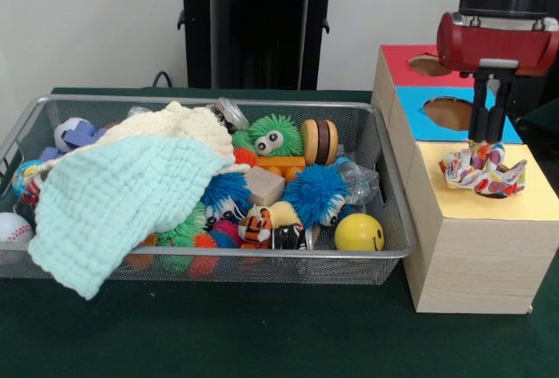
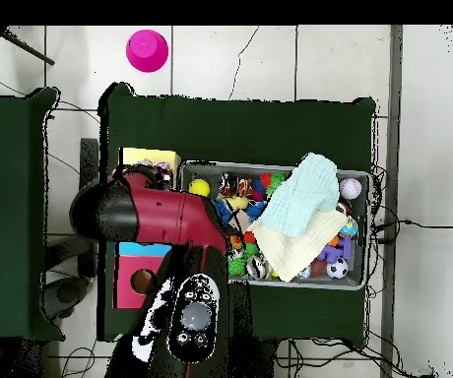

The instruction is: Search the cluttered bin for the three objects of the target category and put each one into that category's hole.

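The gripper (image 1: 487,142) has its jaws clamped on a cloth wad (image 1: 482,169) over the yellow-topped box (image 1: 489,212), covering the hole. The bin (image 1: 384,168) holds a mint cloth (image 1: 122,199), spiky balls (image 1: 314,193) and a yellow ball (image 1: 359,232).

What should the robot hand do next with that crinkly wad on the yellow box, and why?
Probably let go and lift away. The gripper stands right above the crinkly cloth wad, which sits on the yellow box top about where its hole should be. The hole itself is hidden, so whether the wad will drop through is unclear.
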